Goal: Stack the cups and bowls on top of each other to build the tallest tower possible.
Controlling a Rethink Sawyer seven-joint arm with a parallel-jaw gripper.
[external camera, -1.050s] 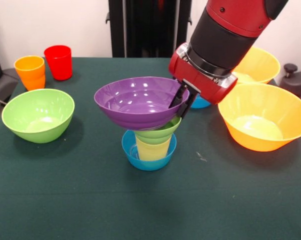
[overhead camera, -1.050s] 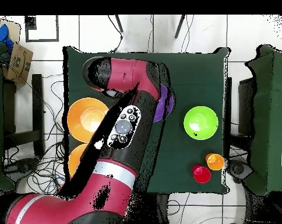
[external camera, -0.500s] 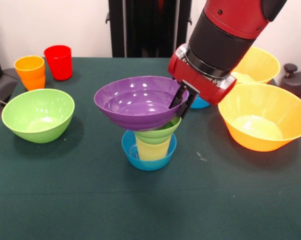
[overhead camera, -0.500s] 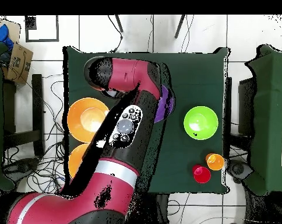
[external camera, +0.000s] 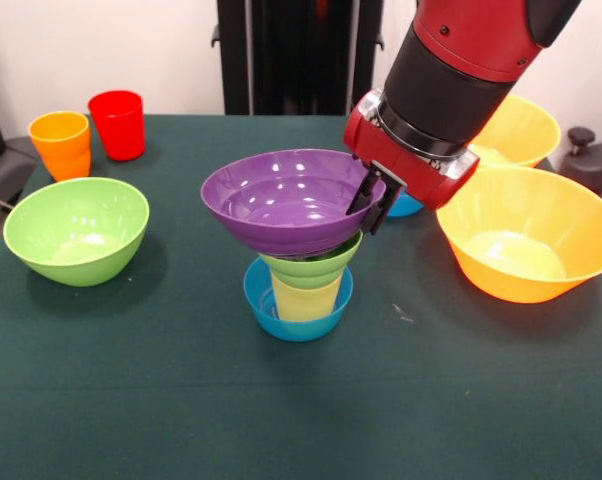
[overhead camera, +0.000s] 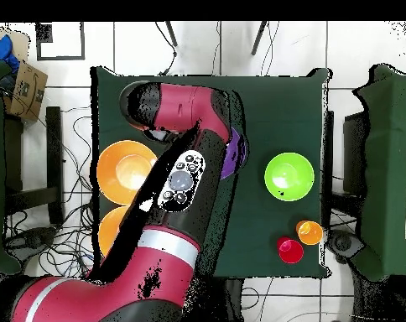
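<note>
The gripper (external camera: 373,203) fingers pinch the purple bowl's (external camera: 281,200) rim. The bowl seems to rest tilted on the small green bowl (external camera: 316,267), atop the tower.

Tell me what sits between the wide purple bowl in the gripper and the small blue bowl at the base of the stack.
In the front view, a small green bowl over a pale yellow cup lies between the purple bowl and blue bowl.
</note>
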